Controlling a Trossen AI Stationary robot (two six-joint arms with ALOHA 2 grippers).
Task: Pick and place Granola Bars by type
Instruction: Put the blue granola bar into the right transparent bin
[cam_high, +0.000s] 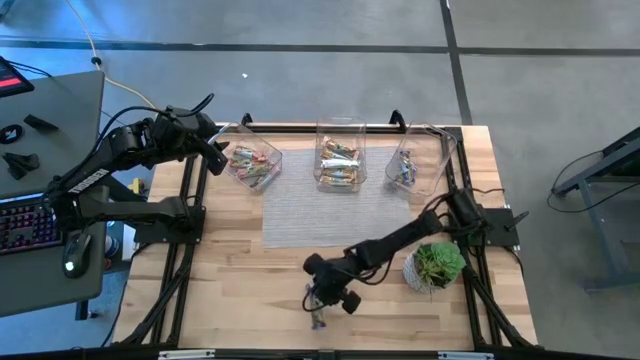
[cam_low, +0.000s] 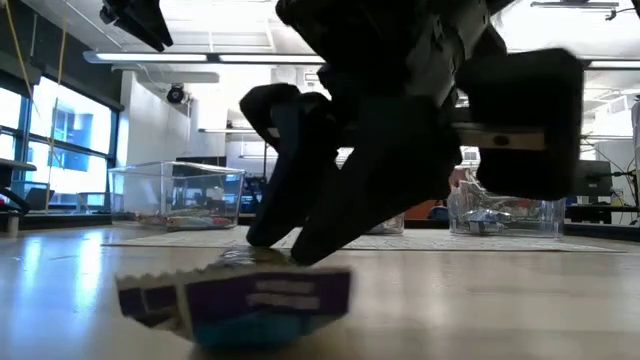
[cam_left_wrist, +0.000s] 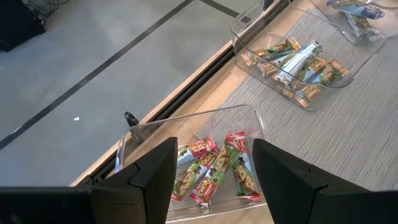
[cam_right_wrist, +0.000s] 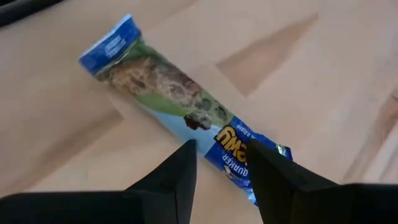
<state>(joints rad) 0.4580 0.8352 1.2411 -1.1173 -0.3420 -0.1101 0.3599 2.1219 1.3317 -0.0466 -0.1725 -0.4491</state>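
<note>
One blue bar (cam_right_wrist: 186, 106) flat on the worktop (cam_high: 230, 290) near the front edge, straddled by the right gripper (cam_right_wrist: 225, 163), jaws apart on either side, tips at or just above the wood. Not yet clamped. Likely risks: slipping off the glossy wrapper, pinching only one end so the bar swings, or scraping the wood. Three clear bins along the far edge: left bin (cam_high: 250, 163) with red-green bars, middle bin (cam_high: 340, 165), right bin (cam_high: 415, 165) with blue ones. Left gripper (cam_left_wrist: 211, 180) poised over the left bin, jaws apart, empty. Potted plant (cam_high: 436, 265) just beside the right arm, possibly brushed on the carry to the far bins.
</note>
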